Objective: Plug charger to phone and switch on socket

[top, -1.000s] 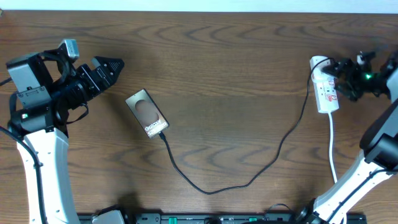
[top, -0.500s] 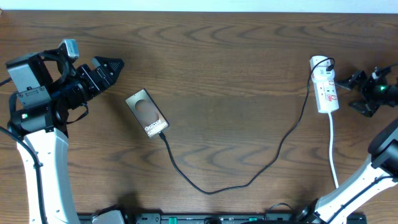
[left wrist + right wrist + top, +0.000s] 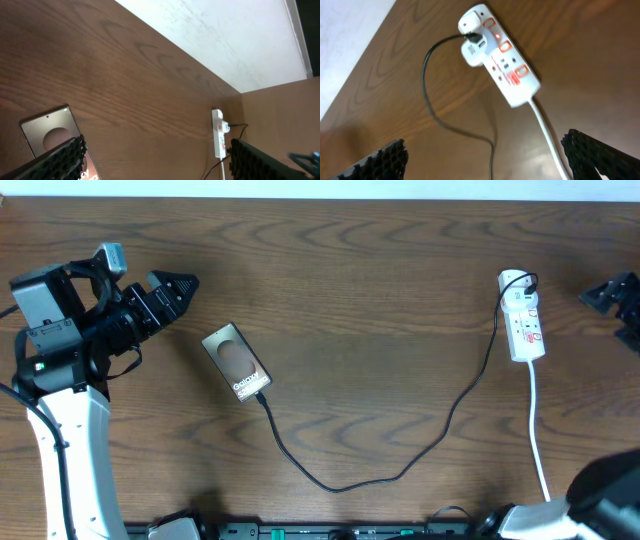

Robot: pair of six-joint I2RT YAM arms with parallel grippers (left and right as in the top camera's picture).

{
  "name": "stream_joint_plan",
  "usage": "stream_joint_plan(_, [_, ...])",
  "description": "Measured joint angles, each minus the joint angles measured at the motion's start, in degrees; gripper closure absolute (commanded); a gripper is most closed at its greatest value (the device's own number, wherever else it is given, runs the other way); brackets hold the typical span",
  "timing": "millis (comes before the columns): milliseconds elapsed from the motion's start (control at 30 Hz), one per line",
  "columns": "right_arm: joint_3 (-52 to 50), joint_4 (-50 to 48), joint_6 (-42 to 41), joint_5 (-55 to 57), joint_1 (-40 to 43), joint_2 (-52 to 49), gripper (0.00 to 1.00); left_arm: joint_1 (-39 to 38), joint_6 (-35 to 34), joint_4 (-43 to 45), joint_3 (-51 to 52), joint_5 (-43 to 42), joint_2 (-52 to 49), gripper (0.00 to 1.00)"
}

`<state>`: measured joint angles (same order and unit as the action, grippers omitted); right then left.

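Left gripper (image 3: 186,282): gapes wide, grips nothing, points across the table (image 3: 350,260) toward the right. In the left wrist view (image 3: 157,145), shows both ridged black fingers (image 3: 57,159) far apart at the bottom corners.

Right gripper (image 3: 612,294): sits at the far right edge of the overhead view, well apart from the socket. In the right wrist view (image 3: 485,140), spreads its fingers (image 3: 597,150) to the two lower corners with the black cable and white cord between.

Phone (image 3: 237,363): lies flat and slantwise near the left gripper, down and to the right of its tips, lettering up. Peeks into the left wrist view too (image 3: 50,136).

Charger (image 3: 400,472): meets the phone's lower short edge, sags in a long loop toward the near side of the table, then climbs to the socket. Too small to tell how deep the tip sits in the phone's port.

Socket (image 3: 522,320): lies flat at the right, rounded end away from the robot, white cord (image 3: 535,420) trailing toward the near edge. Holds, in its middle outlet, a white adapter (image 3: 475,50) with the black cable (image 3: 432,107) running out of it. Shows a red glow at one switch (image 3: 496,36) beside that adapter.
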<state>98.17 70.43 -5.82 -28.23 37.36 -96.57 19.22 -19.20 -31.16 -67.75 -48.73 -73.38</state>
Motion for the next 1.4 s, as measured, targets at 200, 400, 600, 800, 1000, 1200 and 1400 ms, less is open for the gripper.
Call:
stream_joint_plan(200, [0.0, 4.6, -4.3, 3.0, 0.0, 9.2, 0.01, 0.0, 0.0, 0.0, 0.0, 0.0, 0.0, 0.10])
stream_joint_plan(400, [0.0, 6.8, -5.8, 3.8, 0.0, 14.4, 0.01, 0.0, 0.0, 0.0, 0.0, 0.0, 0.0, 0.10])
stream_joint_plan(600, [0.0, 6.9, -6.2, 3.9, 0.0, 15.3, 0.01, 0.0, 0.0, 0.0, 0.0, 0.0, 0.0, 0.10])
stream_joint_plan(800, [0.0, 6.9, -6.2, 4.1, 0.0, 15.3, 0.01, 0.0, 0.0, 0.0, 0.0, 0.0, 0.0, 0.10])
stream_joint_plan(1000, [0.0, 6.9, -6.2, 4.1, 0.0, 15.3, 0.01, 0.0, 0.0, 0.0, 0.0, 0.0, 0.0, 0.10])
stream_joint_plan(1200, [0.0, 6.9, -6.2, 4.1, 0.0, 15.3, 0.01, -0.1, 0.0, 0.0, 0.0, 0.5, 0.0, 0.10])
stream_joint_plan(1400, [0.0, 6.9, -6.2, 4.1, 0.0, 15.3, 0.01, -0.2, 0.0, 0.1, 0.0, 1.3, 0.0, 0.10])
